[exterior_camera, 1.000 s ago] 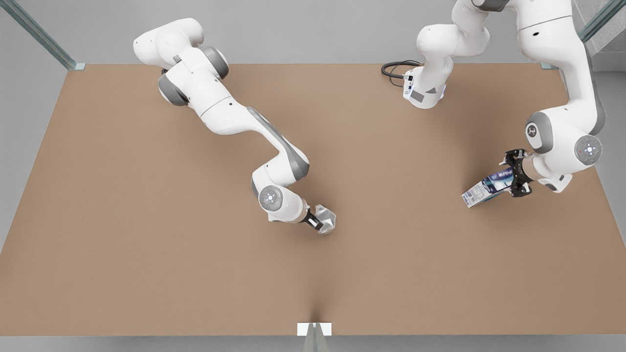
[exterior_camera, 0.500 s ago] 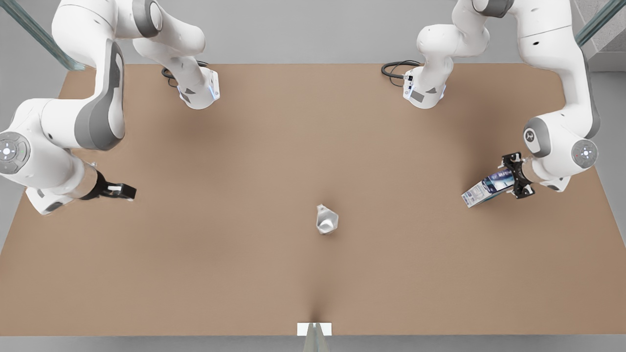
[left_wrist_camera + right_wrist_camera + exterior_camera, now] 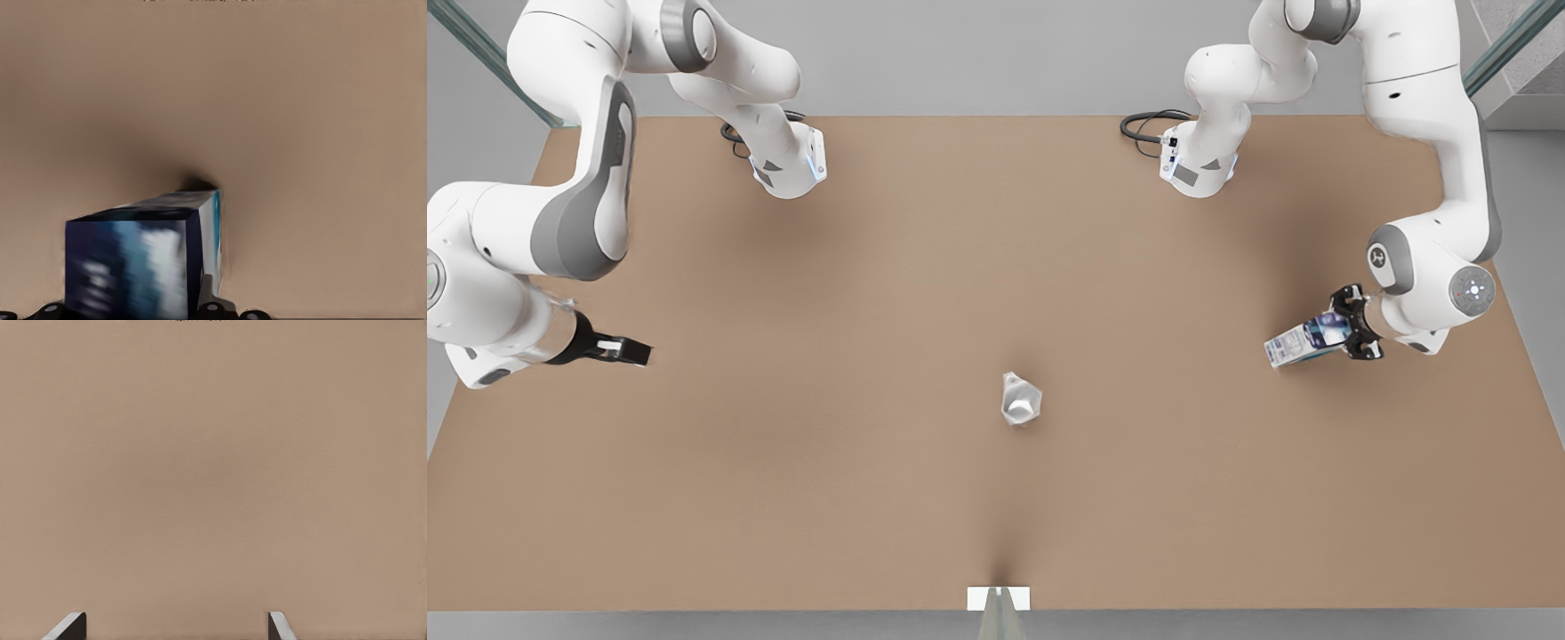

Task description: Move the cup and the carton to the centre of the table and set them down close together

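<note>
The silver faceted cup (image 3: 1020,400) stands alone near the middle of the tan table (image 3: 871,498), with no gripper near it. The white and blue carton (image 3: 1303,343) is towards the front view's right, and its near end sits in my left gripper (image 3: 1347,332), which is shut on it. In the left wrist view the carton (image 3: 140,267) lies close below the camera with a dark shadow at its far end. My right gripper (image 3: 636,353) waits far off at the front view's left, open; its fingertips (image 3: 70,628) stand wide apart over bare table.
Both arm bases (image 3: 787,169) (image 3: 1196,164) stand at the table's far edge, with a black cable (image 3: 1147,124) beside the one on the right. A small white tab (image 3: 998,597) marks the near edge. Open tabletop lies between the cup and the carton.
The right gripper let go of the cup and swung away to the front view's left. The left gripper and carton shifted slightly, the carton's free end rising a little.
</note>
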Robot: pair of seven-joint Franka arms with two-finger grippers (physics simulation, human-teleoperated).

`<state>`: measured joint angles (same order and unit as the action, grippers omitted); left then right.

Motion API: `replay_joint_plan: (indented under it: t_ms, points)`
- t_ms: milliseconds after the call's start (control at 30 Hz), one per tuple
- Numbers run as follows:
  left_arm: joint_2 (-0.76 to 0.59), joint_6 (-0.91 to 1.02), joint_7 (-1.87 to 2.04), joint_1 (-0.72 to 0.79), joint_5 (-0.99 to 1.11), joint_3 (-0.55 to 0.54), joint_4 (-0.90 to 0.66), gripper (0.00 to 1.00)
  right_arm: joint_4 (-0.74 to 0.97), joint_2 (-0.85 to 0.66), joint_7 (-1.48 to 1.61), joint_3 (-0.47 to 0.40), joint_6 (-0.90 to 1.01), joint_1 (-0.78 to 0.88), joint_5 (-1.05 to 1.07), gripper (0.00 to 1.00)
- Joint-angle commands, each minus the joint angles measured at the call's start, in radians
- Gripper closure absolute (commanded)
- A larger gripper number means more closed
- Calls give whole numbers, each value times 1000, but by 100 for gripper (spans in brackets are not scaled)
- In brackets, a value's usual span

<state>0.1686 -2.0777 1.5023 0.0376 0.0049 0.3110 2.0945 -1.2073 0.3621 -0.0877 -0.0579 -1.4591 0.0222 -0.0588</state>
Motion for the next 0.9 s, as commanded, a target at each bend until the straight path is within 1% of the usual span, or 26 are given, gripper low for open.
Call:
replay_joint_plan:
  t_ms: [0, 33, 67, 133, 167, 200, 233, 267, 300, 333, 367, 400, 500, 567, 700, 733, 767, 833, 867]
  points:
    - [-15, 4, -2, 5, 0, -12, -5, 38, 0, 0, -1, 0, 0, -1, -3, 0]
    - [-29, 41, -5, 7, -3, -118, -39, 38, -2, 0, -1, 1, 2, 1, -3, 0]
    - [-29, 102, -2, 10, -3, -193, -85, 38, -2, 8, -3, 1, 0, 4, 5, 0]
    - [-35, 131, 6, 38, -48, -273, -113, 38, 0, 8, -3, 1, 2, 1, 7, 0]
    - [-34, 185, 32, 77, -71, -314, -159, 38, 0, 8, -3, 1, 0, -1, 8, 0]
    - [-35, 197, 56, 107, -85, -360, -172, 38, 0, 8, -3, 1, 0, -1, 8, 0]
    - [-31, 197, 88, 125, -115, -443, -192, 38, 0, 8, -3, 1, 0, -1, 8, 0]
    - [-23, 197, 98, 172, -143, -492, -224, 37, 0, 8, -3, 1, 0, -1, 10, 0]
    - [26, 199, 179, 206, -148, -550, -309, 37, 0, 8, -3, 1, 0, -1, 10, 0]
    - [68, 192, 193, 226, -148, -567, -363, 37, 0, 8, -3, 1, 0, -1, 10, 0]
    - [98, 179, 211, 229, -148, -605, -369, 37, 0, 8, -3, 1, -1, -1, 10, 0]
    - [117, 162, 222, 271, -148, -615, -390, 37, 0, 8, -3, 1, 0, -1, 10, 0]
    - [175, 99, 222, 335, -140, -616, -378, 35, 11, 8, -3, 1, 2, 1, 11, 0]
    - [180, 15, 222, 347, -148, -615, -340, 35, 11, 8, -3, 1, 0, -1, 11, 0]
    - [207, -35, 222, 358, -148, -615, -309, 34, 12, 8, -3, 1, -1, -1, 10, 0]
    - [213, -35, 222, 358, -148, -613, -309, 31, 11, 8, -3, 0, -1, -1, 10, 0]
    - [218, -35, 220, 358, -148, -613, -309, 24, 12, 8, -3, 0, 0, -1, 11, 0]
    - [223, -36, 220, 360, -148, -613, -309, 0, 12, 8, -3, 0, -1, -2, 10, 0]
    - [223, -36, 220, 360, -148, -613, -309, 0, 12, 8, -3, 0, -1, -2, 10, 0]
